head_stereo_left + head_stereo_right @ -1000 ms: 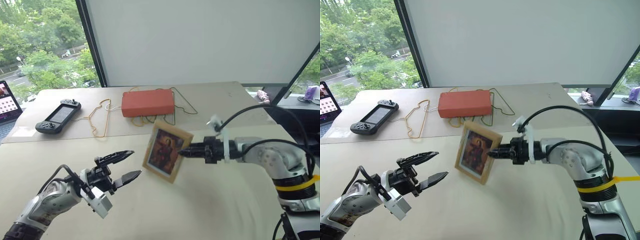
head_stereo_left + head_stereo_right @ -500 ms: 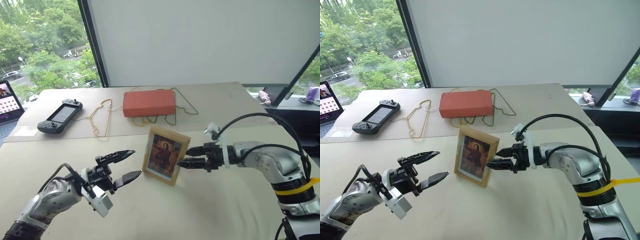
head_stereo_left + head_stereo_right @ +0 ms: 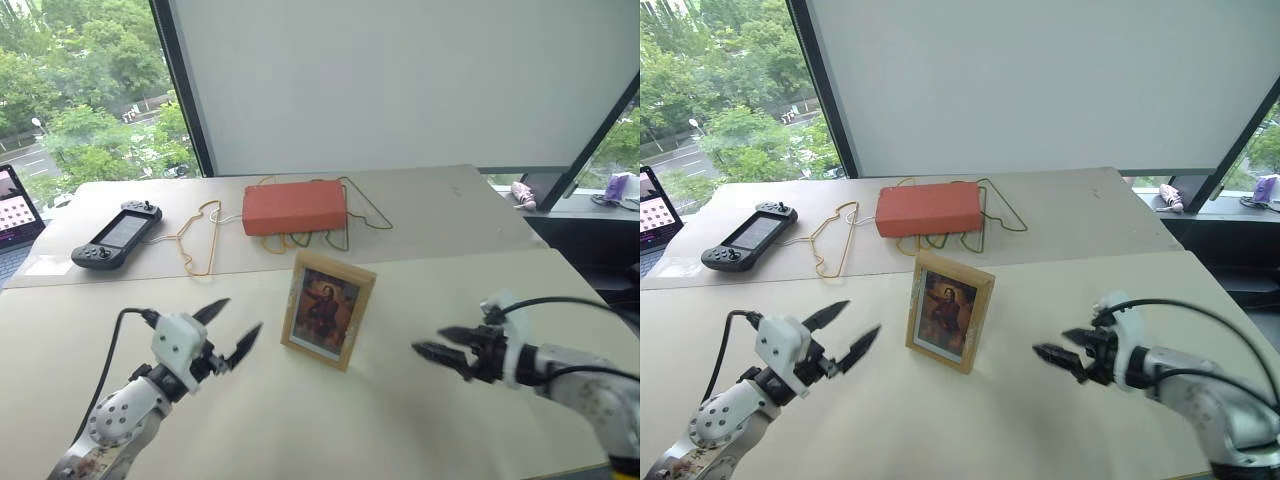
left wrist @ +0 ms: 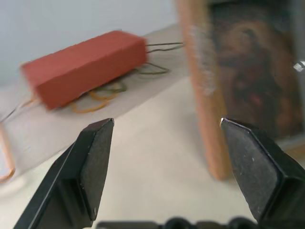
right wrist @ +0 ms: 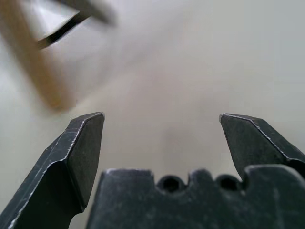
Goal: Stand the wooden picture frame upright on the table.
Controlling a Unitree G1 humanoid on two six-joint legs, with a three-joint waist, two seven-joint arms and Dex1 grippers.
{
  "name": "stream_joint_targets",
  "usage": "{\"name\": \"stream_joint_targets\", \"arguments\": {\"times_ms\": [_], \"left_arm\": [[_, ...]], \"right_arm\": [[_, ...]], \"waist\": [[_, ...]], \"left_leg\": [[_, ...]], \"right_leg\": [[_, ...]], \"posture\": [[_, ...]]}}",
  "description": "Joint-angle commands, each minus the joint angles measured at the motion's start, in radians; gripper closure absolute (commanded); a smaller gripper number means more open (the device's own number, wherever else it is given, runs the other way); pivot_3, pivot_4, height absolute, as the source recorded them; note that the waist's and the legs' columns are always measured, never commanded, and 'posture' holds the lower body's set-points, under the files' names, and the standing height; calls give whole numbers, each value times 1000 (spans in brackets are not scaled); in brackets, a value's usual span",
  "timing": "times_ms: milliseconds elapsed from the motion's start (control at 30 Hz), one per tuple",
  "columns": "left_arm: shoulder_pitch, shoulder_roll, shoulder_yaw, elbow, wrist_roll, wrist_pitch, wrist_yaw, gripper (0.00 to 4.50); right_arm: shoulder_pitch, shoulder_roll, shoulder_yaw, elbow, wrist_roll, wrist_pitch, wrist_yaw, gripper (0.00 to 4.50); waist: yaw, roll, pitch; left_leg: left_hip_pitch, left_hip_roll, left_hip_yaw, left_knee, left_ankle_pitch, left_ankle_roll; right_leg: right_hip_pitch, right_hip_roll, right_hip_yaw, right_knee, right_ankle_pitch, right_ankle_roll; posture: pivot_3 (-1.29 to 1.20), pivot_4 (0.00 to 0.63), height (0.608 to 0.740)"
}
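The left gripper [image 3: 228, 339] is moving in the air at the near left of the surface [image 3: 400, 420], its jaws standing open and holding nothing. The right gripper [image 3: 436, 351] is moving in the air at the near right, its jaws spread wide and likewise empty. Both grippers are pointing inward toward the picture frame [image 3: 327, 310] and are apart from it, one on each side, which suggests the right one has let it go and is drawing away.

The picture frame is standing upright between the two grippers, near the middle of the surface, and nothing is touching it. It is leaning slightly back, which suggests that a stand behind it is carrying it, though the stand itself is hidden. The portrait side is facing the near edge. Judged from this, the task is looking complete, provided the frame is resting steadily.

Farther back, on a second surface [image 3: 440, 205] butted against the far edge, an orange-red box [image 3: 295, 206] is lying flat on a tangle of wire hangers [image 3: 200, 235]. To the far left, a handheld game console [image 3: 117, 233] is lying flat, and a laptop [image 3: 12, 215] is showing at the left edge.

No brand, label or writing is legible on any item.
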Motion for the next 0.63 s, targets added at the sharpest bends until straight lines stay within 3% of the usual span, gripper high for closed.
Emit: {"name": "stream_joint_targets", "arguments": {"times_ms": [33,100,267,633], "left_arm": [[-20,-163,50,-29,2,173,258,658],[-45,-244,51,3,47,203,303,658],[-87,-318,49,48,144,240,291,658],[-104,-350,85,72,207,273,183,658]], "right_arm": [[115,181,78,-147,-274,-242,-331,19],[171,286,123,-145,-365,-363,-417,19],[217,378,178,-92,-450,-500,-445,19],[230,400,158,-58,-463,-536,-413,19]], "waist": [[7,1,-1],[15,1,-2],[8,1,-2],[4,1,-2]], "left_leg": [[0,0,-1,0,1,-1],[0,-3,-2,0,2,-3],[0,-6,-1,0,2,-4],[2,-4,-1,-2,2,-3]], "right_leg": [[0,0,0,1,0,0],[-1,-1,0,1,0,0],[0,-2,1,-1,1,0],[1,0,1,-3,2,-1]], "posture": [[0,150,740],[0,150,740],[0,150,740],[0,150,740]]}}
